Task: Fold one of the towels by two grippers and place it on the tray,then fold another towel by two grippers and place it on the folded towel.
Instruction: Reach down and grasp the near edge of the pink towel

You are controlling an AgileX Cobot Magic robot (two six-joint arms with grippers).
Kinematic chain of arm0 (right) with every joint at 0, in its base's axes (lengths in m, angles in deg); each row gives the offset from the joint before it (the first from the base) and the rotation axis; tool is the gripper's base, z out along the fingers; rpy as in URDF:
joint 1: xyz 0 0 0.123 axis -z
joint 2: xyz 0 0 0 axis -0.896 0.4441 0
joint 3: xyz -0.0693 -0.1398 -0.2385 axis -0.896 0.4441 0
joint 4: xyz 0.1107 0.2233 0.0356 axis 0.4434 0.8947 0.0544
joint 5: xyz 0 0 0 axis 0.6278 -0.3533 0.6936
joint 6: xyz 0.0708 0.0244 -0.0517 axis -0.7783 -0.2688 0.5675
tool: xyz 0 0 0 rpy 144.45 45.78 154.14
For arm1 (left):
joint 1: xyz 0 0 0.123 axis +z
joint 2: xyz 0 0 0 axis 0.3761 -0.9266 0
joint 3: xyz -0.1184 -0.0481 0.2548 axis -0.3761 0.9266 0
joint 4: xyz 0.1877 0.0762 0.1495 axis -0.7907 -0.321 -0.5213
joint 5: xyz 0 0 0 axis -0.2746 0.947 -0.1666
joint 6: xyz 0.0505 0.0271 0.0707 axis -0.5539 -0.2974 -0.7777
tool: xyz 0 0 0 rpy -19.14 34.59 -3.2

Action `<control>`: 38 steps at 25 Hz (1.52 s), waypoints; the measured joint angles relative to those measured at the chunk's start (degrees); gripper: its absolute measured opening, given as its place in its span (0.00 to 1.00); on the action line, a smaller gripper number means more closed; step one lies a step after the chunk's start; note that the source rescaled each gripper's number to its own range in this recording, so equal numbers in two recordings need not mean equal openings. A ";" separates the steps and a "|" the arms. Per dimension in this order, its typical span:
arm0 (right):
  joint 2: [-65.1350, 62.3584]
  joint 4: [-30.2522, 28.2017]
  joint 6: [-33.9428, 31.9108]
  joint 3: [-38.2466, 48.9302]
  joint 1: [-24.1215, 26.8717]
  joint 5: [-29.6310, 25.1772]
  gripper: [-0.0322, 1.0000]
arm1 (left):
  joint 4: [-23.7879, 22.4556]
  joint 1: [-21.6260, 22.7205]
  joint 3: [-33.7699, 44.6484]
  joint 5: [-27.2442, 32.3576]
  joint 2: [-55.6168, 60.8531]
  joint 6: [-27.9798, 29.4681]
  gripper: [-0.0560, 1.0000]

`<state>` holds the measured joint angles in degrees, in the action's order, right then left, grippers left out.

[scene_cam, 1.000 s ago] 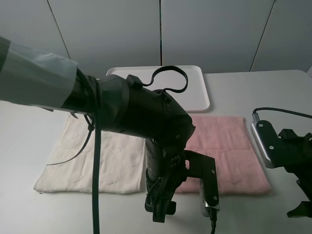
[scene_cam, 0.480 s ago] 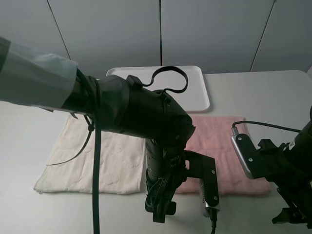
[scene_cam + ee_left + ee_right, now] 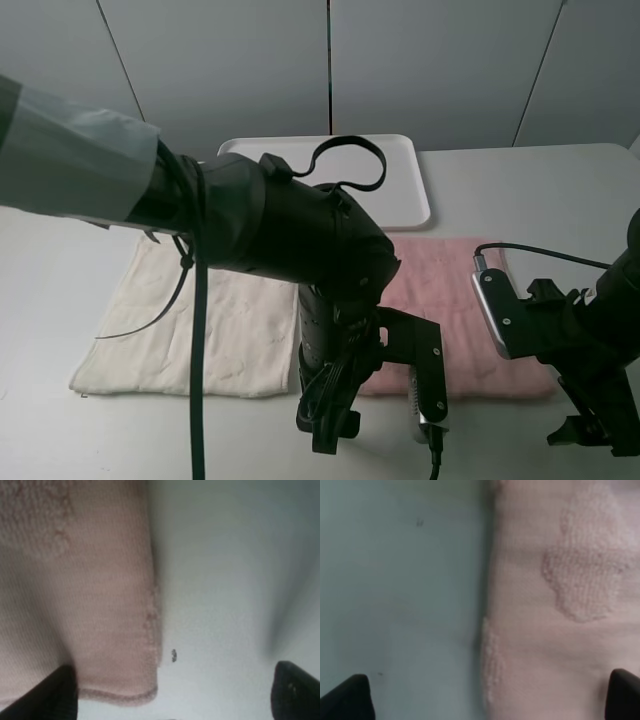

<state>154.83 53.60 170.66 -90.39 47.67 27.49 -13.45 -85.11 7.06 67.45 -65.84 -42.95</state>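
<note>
We see left pincer (image 3: 176,693) and right pincer (image 3: 485,696) wide apart, empty; left straddles the near corner of the pink towel (image 3: 450,290), right its near edge; towel flat on the counter (image 3: 540,200) before the tray (image 3: 400,190); we risk nipping only hem, so a corner slips and the fold skews.

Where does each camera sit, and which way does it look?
Exterior high: high up, angled down at table, tray, cream towel and pink towel; both arms show.
Left wrist: on the left arm, facing down at pink towel's corner; open jaws' tips show.
Right wrist: likewise on the right arm, over that towel's edge.
Wrist views share the pink towel.
</note>
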 joint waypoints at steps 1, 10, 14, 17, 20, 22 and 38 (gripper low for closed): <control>0.70 -0.10 -0.14 0.00 0.00 0.13 0.99 | 0.00 0.00 0.00 0.00 0.00 0.00 0.99; 2.78 -2.65 -2.42 0.46 0.00 2.92 0.99 | -0.21 0.00 0.00 0.21 0.00 0.00 0.99; 4.29 -3.17 -2.93 0.46 0.00 5.01 0.95 | -0.32 0.00 0.00 0.21 0.00 0.00 0.99; 5.15 -4.04 -3.28 -0.05 0.00 5.16 0.77 | -0.32 0.00 0.00 0.21 0.00 0.00 0.99; 5.24 -4.02 -3.39 -0.18 0.00 5.51 0.54 | -0.32 0.00 0.00 0.32 0.00 0.00 0.99; 5.24 -4.16 -3.39 -0.18 0.00 5.94 0.38 | -0.43 0.00 0.00 0.32 0.00 0.00 0.99; 5.24 -4.50 -3.39 -0.18 0.00 7.61 0.04 | -1.89 0.00 0.00 -3.48 0.00 2.35 0.72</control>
<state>160.07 49.10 167.27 -90.56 47.67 35.11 -15.34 -85.11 7.06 63.97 -65.84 -40.61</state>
